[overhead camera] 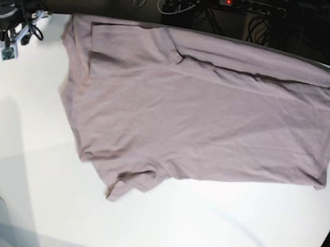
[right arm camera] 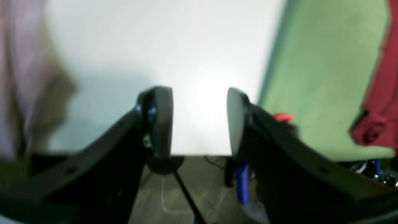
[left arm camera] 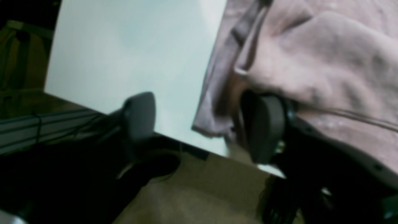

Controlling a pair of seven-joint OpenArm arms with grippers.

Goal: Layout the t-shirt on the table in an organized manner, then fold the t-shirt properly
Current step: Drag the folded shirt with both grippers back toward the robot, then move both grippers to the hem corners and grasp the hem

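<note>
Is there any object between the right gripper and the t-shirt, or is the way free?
Nothing visible stands between them. In the right wrist view the right gripper is open over bare table, and the t-shirt lies off to one side. In the base view only the t-shirt lies on the table.

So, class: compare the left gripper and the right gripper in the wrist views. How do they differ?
The left gripper has the t-shirt bunched against one finger; the right gripper has only bare table between its fingers. The left gripper sits at the shirt's edge near the table edge; the right gripper has the shirt off to its side. Both are open.
</note>
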